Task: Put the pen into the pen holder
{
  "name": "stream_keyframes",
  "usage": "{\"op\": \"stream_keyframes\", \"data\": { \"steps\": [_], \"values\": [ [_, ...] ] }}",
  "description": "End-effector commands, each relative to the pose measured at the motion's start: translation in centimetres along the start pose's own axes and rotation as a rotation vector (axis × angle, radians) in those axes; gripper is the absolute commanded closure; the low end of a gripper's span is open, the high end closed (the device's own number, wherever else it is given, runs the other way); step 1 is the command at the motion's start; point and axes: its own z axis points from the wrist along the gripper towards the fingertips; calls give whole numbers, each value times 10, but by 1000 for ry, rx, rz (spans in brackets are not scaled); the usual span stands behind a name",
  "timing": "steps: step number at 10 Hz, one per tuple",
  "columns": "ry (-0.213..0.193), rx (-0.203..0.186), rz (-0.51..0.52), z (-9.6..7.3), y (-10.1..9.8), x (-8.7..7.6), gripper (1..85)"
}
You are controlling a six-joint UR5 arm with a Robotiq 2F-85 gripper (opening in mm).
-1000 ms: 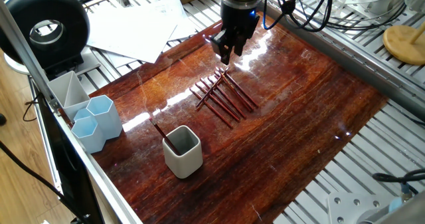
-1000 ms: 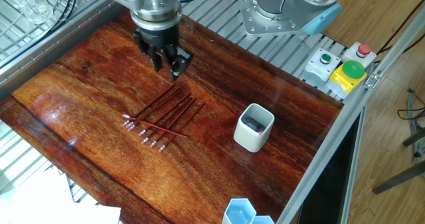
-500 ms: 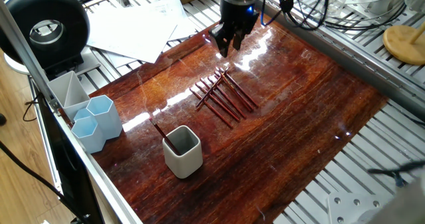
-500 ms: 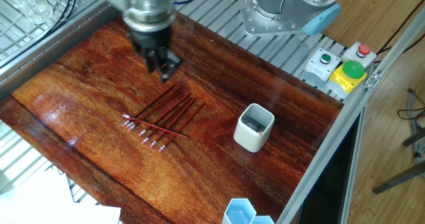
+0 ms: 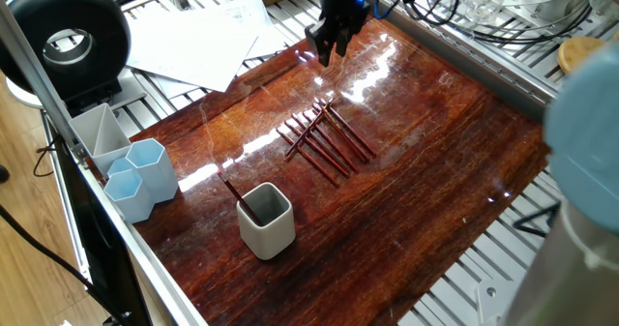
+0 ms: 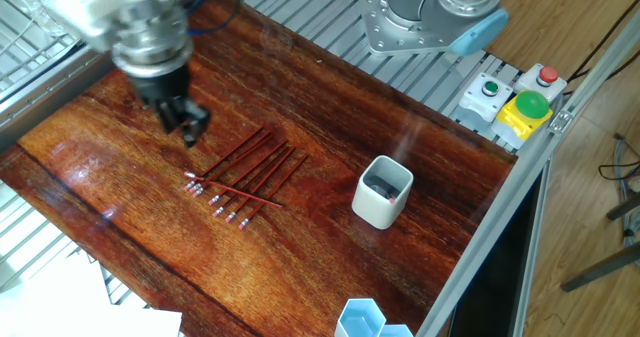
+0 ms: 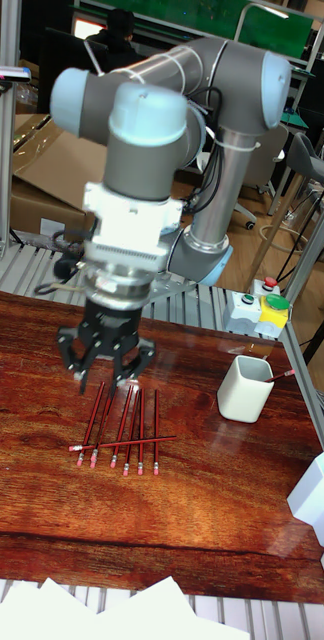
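Several thin red pens (image 5: 325, 138) (image 6: 246, 173) (image 7: 122, 422) lie side by side in the middle of the dark wooden table, one laid across the others. The off-white pen holder (image 5: 266, 221) (image 6: 383, 193) (image 7: 244, 389) stands upright near the table's edge, with one pen (image 5: 231, 190) (image 7: 282, 375) leaning out of it. My gripper (image 5: 327, 55) (image 6: 189, 131) (image 7: 108, 378) hangs above the table just beyond the pens' ends. It is open, nothing is between its fingers, and it is blurred by motion.
Two pale blue hexagonal cups (image 5: 144, 174) (image 7: 323, 492) and a grey compartment tray (image 5: 96, 131) stand at the table's corner. Loose papers (image 5: 201, 36) lie past the far edge. A button box (image 6: 519, 104) sits on the frame. The arm's blurred elbow (image 5: 585, 133) looms at the right.
My gripper has moved away from above the pen row, toward the table's edge by the papers, with nothing in it. The pens and the holder have not moved.
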Motion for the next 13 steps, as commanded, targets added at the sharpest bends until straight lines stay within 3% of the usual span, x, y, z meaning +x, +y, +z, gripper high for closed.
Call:
{"op": "stream_keyframes", "data": {
  "steps": [1,3,5,7,8,13],
  "values": [
    [5,9,76,0,-6,-3,443],
    [28,-8,194,0,-1,3,453],
    [26,-44,211,0,8,1,457],
    [28,-42,194,24,16,-1,453],
    [20,-18,181,38,20,3,463],
    [-21,-66,133,64,28,-2,497]
  ]
}}
